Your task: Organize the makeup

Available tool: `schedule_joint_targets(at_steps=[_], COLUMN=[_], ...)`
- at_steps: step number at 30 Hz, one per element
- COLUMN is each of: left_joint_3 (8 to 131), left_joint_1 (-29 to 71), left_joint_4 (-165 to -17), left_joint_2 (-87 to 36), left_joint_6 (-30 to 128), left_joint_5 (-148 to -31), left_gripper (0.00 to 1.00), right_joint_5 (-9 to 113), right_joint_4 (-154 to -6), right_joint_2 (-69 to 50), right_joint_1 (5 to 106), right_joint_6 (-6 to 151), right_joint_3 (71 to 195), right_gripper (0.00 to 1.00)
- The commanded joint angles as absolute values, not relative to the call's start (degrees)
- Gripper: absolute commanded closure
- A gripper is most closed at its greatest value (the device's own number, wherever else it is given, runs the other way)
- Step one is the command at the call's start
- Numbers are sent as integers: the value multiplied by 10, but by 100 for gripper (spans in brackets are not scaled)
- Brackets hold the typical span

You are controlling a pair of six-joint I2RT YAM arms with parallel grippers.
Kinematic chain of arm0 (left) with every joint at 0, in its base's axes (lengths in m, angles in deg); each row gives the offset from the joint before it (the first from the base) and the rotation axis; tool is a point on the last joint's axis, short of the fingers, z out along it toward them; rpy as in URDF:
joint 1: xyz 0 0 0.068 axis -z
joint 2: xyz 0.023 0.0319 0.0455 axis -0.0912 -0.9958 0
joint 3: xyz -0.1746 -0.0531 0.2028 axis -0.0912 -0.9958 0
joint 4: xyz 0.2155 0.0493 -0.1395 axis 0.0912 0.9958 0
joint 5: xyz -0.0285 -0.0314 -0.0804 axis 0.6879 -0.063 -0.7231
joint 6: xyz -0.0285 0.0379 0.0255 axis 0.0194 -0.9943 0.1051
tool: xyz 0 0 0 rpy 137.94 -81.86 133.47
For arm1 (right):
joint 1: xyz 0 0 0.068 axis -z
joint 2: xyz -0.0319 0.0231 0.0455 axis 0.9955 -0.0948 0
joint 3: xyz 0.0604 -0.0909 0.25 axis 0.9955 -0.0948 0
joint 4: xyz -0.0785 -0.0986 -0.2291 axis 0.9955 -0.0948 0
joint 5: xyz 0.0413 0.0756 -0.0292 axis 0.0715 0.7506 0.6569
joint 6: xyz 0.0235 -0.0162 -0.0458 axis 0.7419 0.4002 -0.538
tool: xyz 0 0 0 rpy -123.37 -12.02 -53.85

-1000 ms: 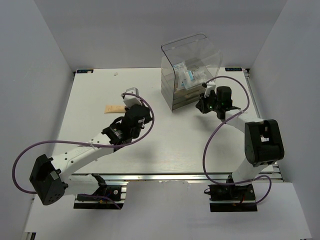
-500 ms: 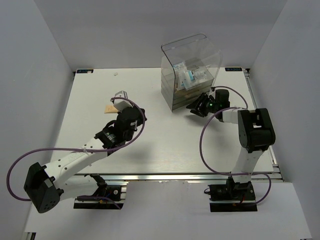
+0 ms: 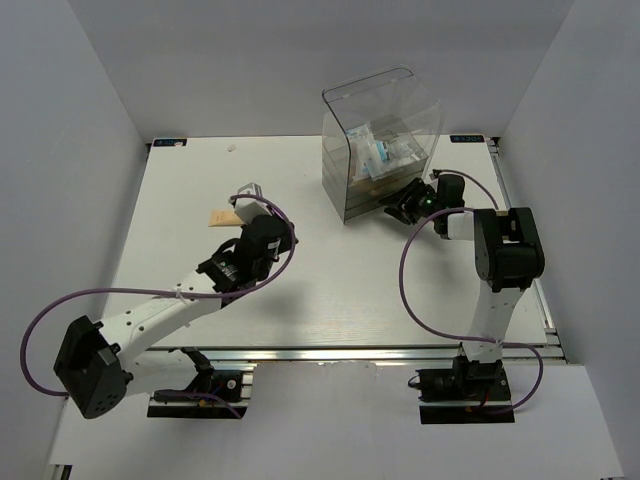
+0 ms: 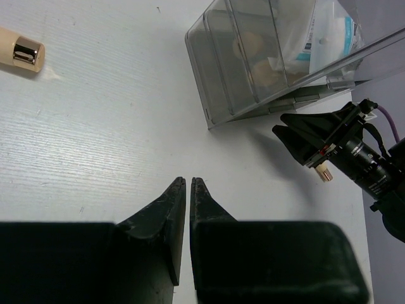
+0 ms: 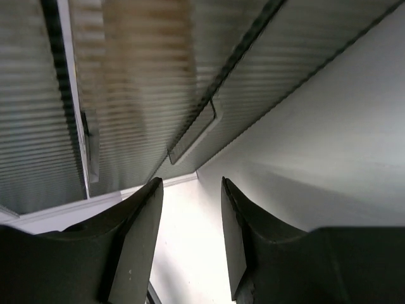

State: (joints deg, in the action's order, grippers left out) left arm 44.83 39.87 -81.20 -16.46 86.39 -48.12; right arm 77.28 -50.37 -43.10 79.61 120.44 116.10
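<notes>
A beige squeeze tube (image 3: pixel 222 217) with a gold cap (image 4: pixel 25 54) lies on the white table, left of my left gripper (image 3: pixel 247 192). That gripper (image 4: pixel 188 182) hovers over bare table with its jaws almost together and nothing between them. Peach sponges (image 4: pixel 248 47) and a clear packet (image 4: pixel 329 31) sit inside the clear drawer box (image 3: pixel 378 140). My right gripper (image 3: pixel 400 210) stands open at the box's lower front, empty (image 5: pixel 190 185), facing a ribbed drawer (image 5: pixel 126 76). A small peach stick end (image 4: pixel 324 174) shows just under its fingers.
The clear drawer box stands at the back right of the table (image 3: pixel 330 290). White walls close in the left, back and right sides. A metal rail (image 3: pixel 350 352) runs along the near edge by the arm bases.
My right gripper opened and moved in against the box's lower front, its arm folding upright. The left gripper barely moved and parted by a sliver.
</notes>
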Motion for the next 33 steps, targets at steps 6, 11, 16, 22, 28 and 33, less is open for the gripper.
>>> schedule_joint_targets(at_steps=[6,11,16,22,28,33], left_joint_3=[474,478,478,480,481,485], left_joint_1=[385,381,380,379,379,379], left_joint_4=[-809,-810,-809,-804,-801,-801], left_joint_2=[-179,-188,-192,-193,-195,-199], left_joint_6=[858,858,858,857,860,860], left_joint_5=[-507,-517,-522,-523,-526,-528], left_gripper=[81,81,81,81,81,81], right_joint_5=[769,763,760,756,754,754], right_joint_4=[-450,-432,-422,-397,-379,-377], right_joint_2=[-454,-464,-472,-483,-490,-492], right_joint_1=[803,803,805,805,808,810], right_joint_6=[1221,1224,1223,1230,1237,1237], right_joint_3=[1193,1197,1193,1188,1184,1181], right_gripper=[54,58,65,69,77,81])
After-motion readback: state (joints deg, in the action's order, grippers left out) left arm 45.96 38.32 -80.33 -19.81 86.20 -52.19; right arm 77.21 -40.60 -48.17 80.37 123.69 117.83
